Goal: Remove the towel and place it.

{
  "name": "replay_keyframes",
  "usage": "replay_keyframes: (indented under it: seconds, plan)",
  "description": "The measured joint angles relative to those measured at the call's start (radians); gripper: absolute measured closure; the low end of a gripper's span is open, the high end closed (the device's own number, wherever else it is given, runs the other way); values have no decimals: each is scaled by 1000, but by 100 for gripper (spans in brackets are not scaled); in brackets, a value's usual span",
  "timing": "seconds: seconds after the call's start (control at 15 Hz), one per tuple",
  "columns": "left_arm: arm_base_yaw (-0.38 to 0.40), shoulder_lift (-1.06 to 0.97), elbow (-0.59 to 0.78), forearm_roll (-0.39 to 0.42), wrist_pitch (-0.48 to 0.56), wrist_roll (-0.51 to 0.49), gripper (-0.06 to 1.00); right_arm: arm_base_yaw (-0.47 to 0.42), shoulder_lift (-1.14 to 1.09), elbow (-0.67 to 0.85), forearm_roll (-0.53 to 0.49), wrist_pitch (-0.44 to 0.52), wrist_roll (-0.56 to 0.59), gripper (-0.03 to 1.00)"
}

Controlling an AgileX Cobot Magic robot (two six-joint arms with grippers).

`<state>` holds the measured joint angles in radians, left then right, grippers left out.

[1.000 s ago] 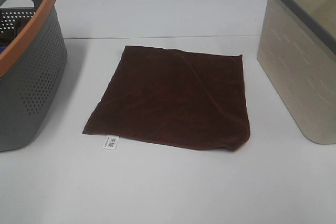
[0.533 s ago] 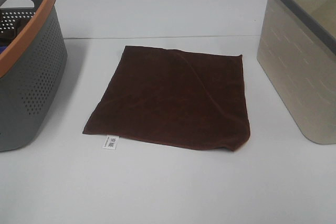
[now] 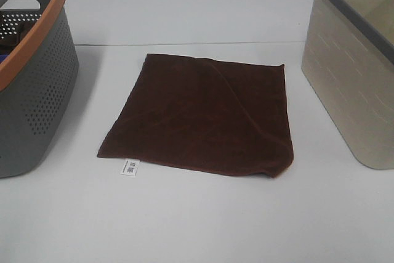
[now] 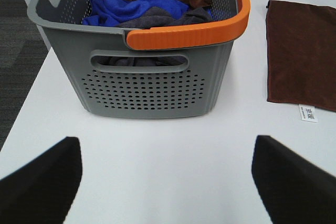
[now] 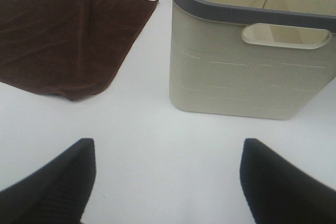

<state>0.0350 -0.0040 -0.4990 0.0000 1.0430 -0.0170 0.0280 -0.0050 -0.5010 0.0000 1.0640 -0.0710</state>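
Left gripper (image 4: 167, 174): dark fingers spread wide apart, nothing between them, poised above bare white tabletop (image 4: 157, 156) just in front of a grey perforated plastic basket with an orange rim (image 4: 152, 85). Inside that basket, a heap of cloths: blue (image 4: 131, 9), grey and brown.

Right gripper (image 5: 168, 182): likewise spread wide, holding nothing, above the white surface near a beige plastic basket with a dark grey rim (image 5: 247, 82). Handle cut-out visible in the beige wall; interior looks bare as far as the wrist view shows.

Neither gripper visible from the high camera.

Dark brown, roughly square soft towel (image 3: 203, 115): spread flat on the table between the two baskets, touching neither. Faint diagonal crease across the upper half. Small white tag (image 3: 130, 167) sticking out at the near corner on the grey basket's side. Near corner on the beige basket's side slightly rounded and rumpled.

Grey basket at the left edge of the high view, beige one at the right edge, both partly cut off. Seam line across the table just behind the towel.
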Motion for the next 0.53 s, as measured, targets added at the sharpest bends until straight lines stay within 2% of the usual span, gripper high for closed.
replay_keyframes:
  seconds: [0.53]
  plan:
    - [0, 0, 0, 0, 0, 0, 11, 0, 0, 0, 0, 0, 0, 23]
